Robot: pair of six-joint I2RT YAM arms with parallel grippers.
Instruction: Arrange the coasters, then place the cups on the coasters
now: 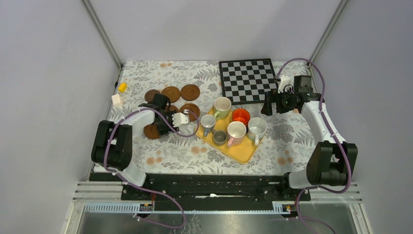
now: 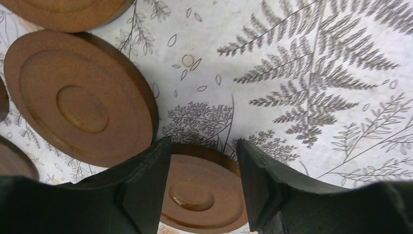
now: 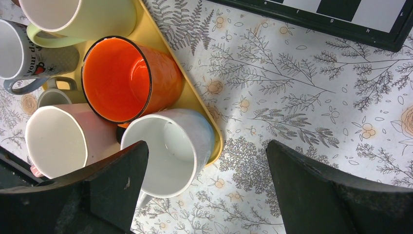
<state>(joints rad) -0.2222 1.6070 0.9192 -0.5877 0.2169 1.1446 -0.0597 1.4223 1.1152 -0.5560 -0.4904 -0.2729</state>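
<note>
Two arms (image 1: 141,118) bend up from the table's (image 1: 292,141) near edge. The left gripper (image 2: 203,148) points down among the coasters (image 1: 171,93) on the left side, its jaws half apart astride one coaster (image 2: 199,195) (whether they pinch it, I cannot tell), with another just beside it and bare table on its other side. Farther in, six cups (image 1: 236,130) crowd the yellow tray (image 1: 242,155), and the right gripper (image 1: 267,104) hangs wide open and empty off the tray's rim by the white cup (image 3: 185,141), with open table reaching to the chessboard (image 1: 247,80).

Coaster (image 2: 203,191) between the jaws — both sides hidden behind them
</note>
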